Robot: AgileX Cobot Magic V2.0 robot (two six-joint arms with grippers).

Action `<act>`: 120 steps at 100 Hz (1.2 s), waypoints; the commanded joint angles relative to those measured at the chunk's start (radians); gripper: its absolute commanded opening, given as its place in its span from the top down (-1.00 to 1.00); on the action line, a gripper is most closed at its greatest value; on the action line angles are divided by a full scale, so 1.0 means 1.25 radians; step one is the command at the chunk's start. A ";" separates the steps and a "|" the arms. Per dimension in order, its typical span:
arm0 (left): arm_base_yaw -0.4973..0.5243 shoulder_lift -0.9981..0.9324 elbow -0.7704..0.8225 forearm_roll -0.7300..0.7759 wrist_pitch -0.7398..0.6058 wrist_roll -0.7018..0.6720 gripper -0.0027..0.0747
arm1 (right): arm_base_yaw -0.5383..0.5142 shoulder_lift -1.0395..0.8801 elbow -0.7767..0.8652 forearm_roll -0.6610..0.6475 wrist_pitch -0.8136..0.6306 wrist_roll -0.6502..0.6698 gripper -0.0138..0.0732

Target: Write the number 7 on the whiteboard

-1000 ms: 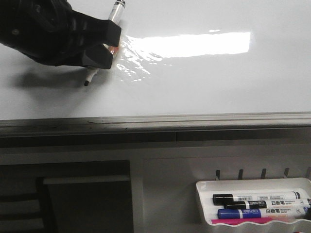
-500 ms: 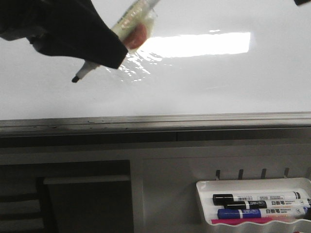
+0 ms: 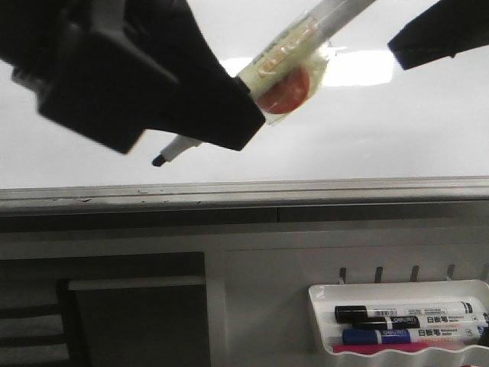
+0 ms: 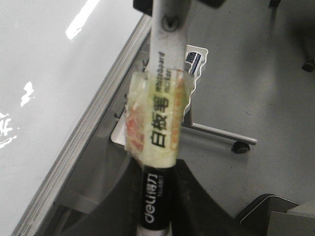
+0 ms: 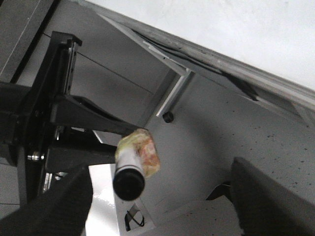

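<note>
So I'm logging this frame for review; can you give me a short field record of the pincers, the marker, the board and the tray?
left pincer: shut on marker
marker: uncapped, tip above the board, tape wrapped round its barrel
right pincer: open, holds nothing, near the marker's rear end
whiteboard: no 7 visible in front view
tray: below the board's edge, with a black-capped and a blue-capped marker

Left claw (image 3: 229,115) hides marker (image 3: 294,50) middle; right claw (image 3: 439,34) cut by frame edge.
</note>
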 commanded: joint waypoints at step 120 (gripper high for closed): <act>0.017 -0.019 -0.117 0.024 -0.071 -0.024 -0.48 | 0.063 0.015 -0.053 0.052 -0.048 -0.088 0.82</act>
